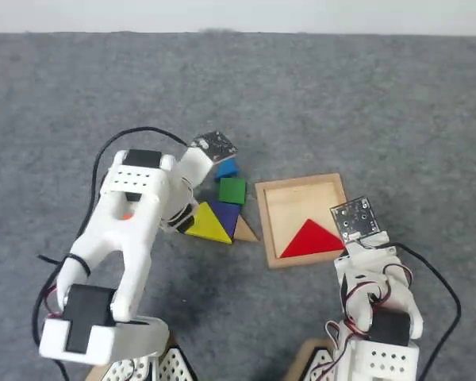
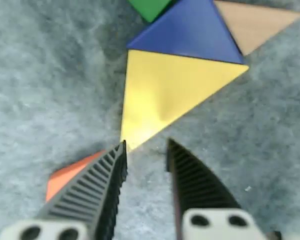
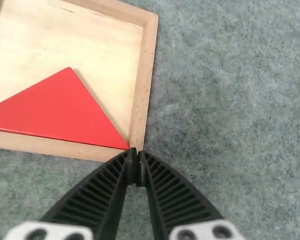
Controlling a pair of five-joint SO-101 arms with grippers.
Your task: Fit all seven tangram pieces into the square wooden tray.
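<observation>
— Which step is in hand?

— I judge it to be picking up the large yellow wooden triangle (image 2: 165, 90). The left gripper (image 2: 146, 147) stands at it with jaws spread and nothing between them. Only a sharp corner of the piece reaches the gap.

— Should it close there?

— Better not, as a corner would likely slip out. It should go farther over the piece and pinch across two straight edges.

— What lies around it?

— The dark blue wooden triangle (image 2: 190, 30) touches one edge. The pale plain-wood triangle (image 2: 250, 22) and green wooden square (image 2: 149, 7) are close by, and a small orange piece (image 2: 70, 172) sits beside one finger. A straight lift should spare them.

— And the goal?

— The square wooden tray (image 1: 262, 226) sits just right of the loose pieces. The large red wooden triangle (image 1: 309, 238) lies flat inside, its long edge along the near wall. The right gripper (image 3: 135, 162), jaws pressed together, is at the tray's near right corner.

— Where should yellow go?

— Probably long edge against a side wall, its point meeting red's.
</observation>
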